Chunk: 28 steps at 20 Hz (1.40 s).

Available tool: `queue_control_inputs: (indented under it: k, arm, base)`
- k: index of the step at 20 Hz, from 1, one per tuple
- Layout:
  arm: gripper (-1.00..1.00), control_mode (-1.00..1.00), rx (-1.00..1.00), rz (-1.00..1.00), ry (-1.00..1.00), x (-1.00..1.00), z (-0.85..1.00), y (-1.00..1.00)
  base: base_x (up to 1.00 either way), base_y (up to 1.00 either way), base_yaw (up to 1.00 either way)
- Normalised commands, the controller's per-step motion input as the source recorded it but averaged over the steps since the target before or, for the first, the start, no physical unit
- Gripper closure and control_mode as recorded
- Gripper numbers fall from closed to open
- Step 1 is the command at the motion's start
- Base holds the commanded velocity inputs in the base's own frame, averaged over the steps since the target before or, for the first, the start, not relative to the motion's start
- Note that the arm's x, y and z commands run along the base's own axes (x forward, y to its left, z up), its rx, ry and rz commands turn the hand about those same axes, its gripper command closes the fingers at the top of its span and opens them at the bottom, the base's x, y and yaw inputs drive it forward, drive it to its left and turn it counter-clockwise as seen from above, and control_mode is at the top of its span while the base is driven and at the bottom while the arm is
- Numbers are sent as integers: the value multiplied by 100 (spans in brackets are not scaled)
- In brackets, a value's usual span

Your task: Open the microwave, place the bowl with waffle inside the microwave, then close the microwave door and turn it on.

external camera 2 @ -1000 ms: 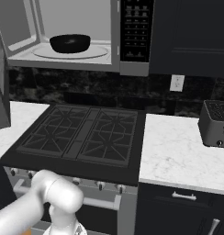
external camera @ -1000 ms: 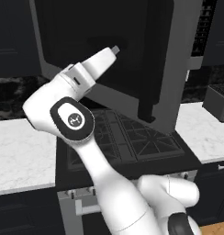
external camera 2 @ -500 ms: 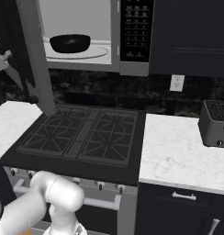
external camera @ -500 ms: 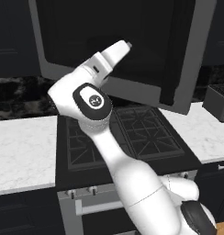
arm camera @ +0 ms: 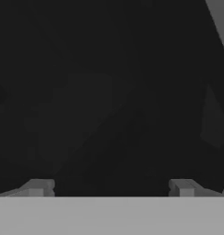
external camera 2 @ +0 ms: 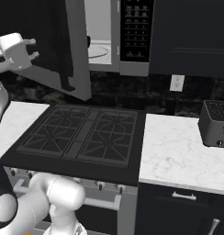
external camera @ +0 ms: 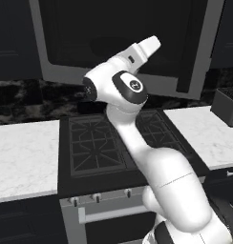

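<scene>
Nearest the base stands the black stove (external camera 2: 81, 137), its oven handle and knobs along the front edge and its grates filling the top. White marble counter (external camera 2: 178, 156) flanks it on both sides. A dark toaster (external camera 2: 216, 123) sits at the back right corner of the right-hand counter, and a white wall outlet (external camera 2: 177, 83) is on the dark backsplash behind that counter.

The white arm rises over the front of the stove and bends up toward the microwave door (external camera: 123, 43). The gripper (external camera 2: 30, 48) is up at the left in the right base view, its two fingers spread wide and grasping nothing, pointed at the dark glass of the door. In the hand view the finger tips (arm camera: 38, 187) stand far apart at the bottom with only dark glass ahead of them; whether they touch the glass cannot be told.

The door is partly swung out above the back of the stove, its black bar handle (external camera: 189, 52) at its free edge. Behind it the microwave (external camera 2: 132, 36) hangs above the stove's back edge, its light grey inside and part of the turntable (external camera 2: 99, 50) showing through the gap, the black button panel to the right. A sliver of the dark bowl with waffle (external camera 2: 88, 41) shows inside at the door's edge; the waffle is hidden.
</scene>
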Motion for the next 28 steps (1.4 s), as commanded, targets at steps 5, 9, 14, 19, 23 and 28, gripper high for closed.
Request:
queue_control_inputs:
  k: [5,9,14,19,23,28]
  arm:
    - [-100,-100,7,26,1,43,0,-30]
    - [-100,-100,2,20,0,54,0,0]
    - [-100,-100,1,17,0,46,0,0]
    - [-100,-100,1,15,0,49,0,0]
    - [-100,-100,2,16,0,54,0,-2]
    - [-100,-100,3,18,0,57,0,-11]
  base:
    - [0,0,0]
    - [0,0,0]
    - [0,0,0]
    - [0,0,0]
    - [0,0,0]
    - [0,0,0]
